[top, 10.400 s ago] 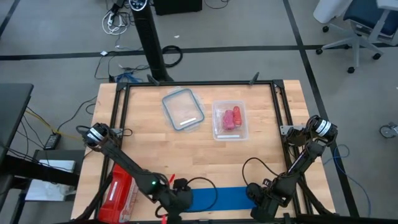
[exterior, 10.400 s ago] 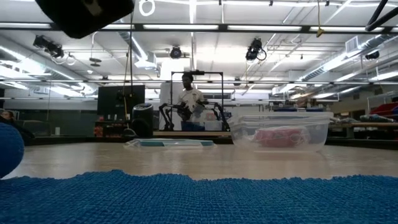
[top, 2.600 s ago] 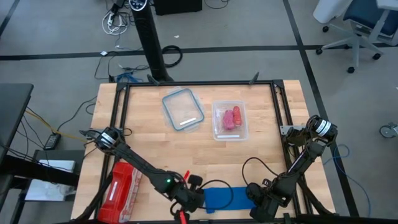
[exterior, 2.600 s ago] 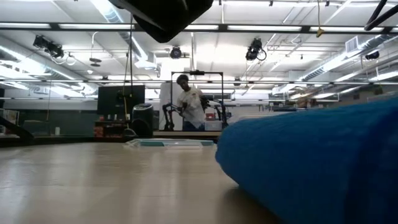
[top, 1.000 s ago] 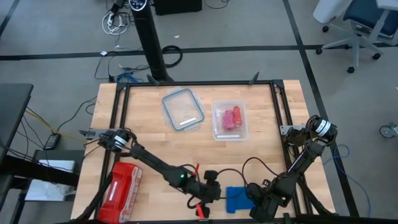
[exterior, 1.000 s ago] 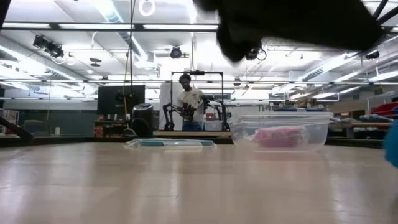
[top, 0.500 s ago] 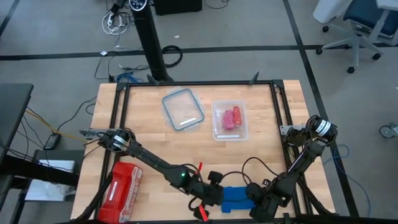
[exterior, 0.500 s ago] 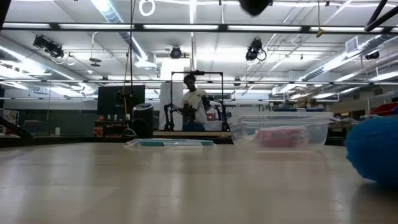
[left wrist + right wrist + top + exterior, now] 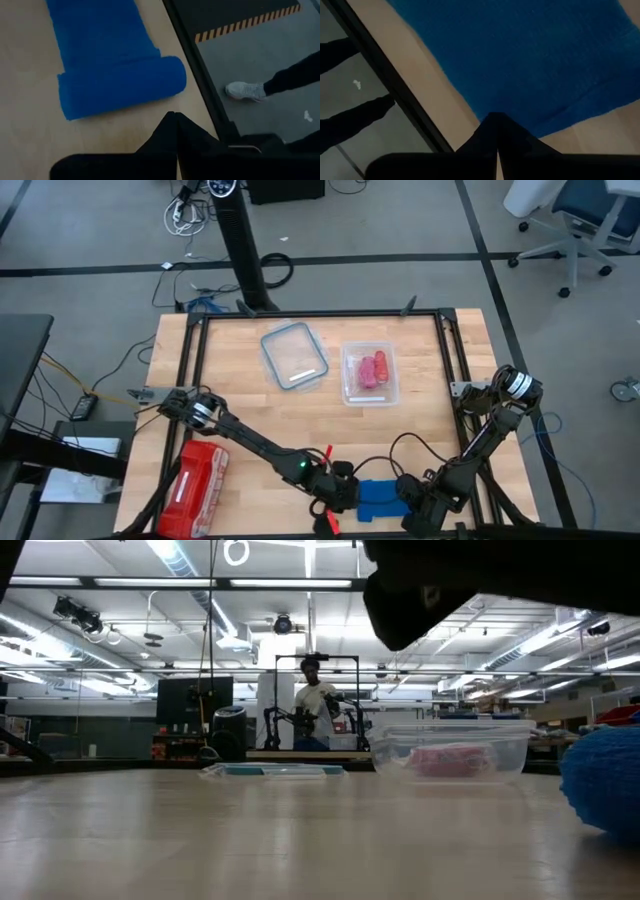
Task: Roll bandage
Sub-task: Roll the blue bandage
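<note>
Near edge, centre-right: bandage [image 9: 378,493], blue, part rolled, flat tail toward right. L gripper [image 9: 340,495] fingers closed, empty, beside roll's left. R gripper [image 9: 415,505] closed, on tail end. Step: mid-roll. Next: likely push roll rightward, tail held.

I see the bandage [image 9: 378,497] at the table's [image 9: 240,420] near edge, between left gripper [image 9: 345,498] and right gripper [image 9: 412,502]; container [image 9: 368,373] sits farther back.

I'm working in a big open robotics lab: ceiling strip lights [image 9: 200,583] run overhead, another robot rig [image 9: 315,705] stands across the hall with a person [image 9: 316,700] at it, office chairs [image 9: 575,220] and loose cables [image 9: 185,215] sit on grey floor.
</note>
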Robot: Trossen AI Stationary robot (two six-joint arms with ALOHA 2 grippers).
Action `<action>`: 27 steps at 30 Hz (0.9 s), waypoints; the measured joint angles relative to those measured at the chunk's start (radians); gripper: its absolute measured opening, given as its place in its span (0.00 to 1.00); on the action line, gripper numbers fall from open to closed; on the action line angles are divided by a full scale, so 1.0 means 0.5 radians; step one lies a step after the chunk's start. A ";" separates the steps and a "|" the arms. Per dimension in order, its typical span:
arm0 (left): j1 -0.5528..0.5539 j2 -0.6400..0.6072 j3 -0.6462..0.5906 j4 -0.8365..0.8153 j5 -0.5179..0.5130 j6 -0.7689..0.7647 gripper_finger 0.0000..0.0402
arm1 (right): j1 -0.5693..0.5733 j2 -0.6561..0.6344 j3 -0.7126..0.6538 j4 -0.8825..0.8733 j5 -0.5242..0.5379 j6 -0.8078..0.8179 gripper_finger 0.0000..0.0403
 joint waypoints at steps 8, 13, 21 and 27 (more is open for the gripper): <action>-0.004 -0.002 0.028 0.000 0.014 -0.006 0.00 | 0.050 -0.106 0.001 0.003 -0.021 0.108 0.01; -0.003 -0.023 0.028 -0.098 0.029 -0.139 0.00 | 0.152 -0.119 0.002 0.025 0.111 0.403 0.00; -0.058 -0.169 0.028 -0.345 -0.031 -0.115 0.00 | 0.130 -0.119 0.002 0.140 0.265 0.364 0.01; -0.170 -0.329 0.029 -0.447 -0.292 -0.086 0.00 | -0.008 -0.122 0.002 0.184 0.308 0.147 0.00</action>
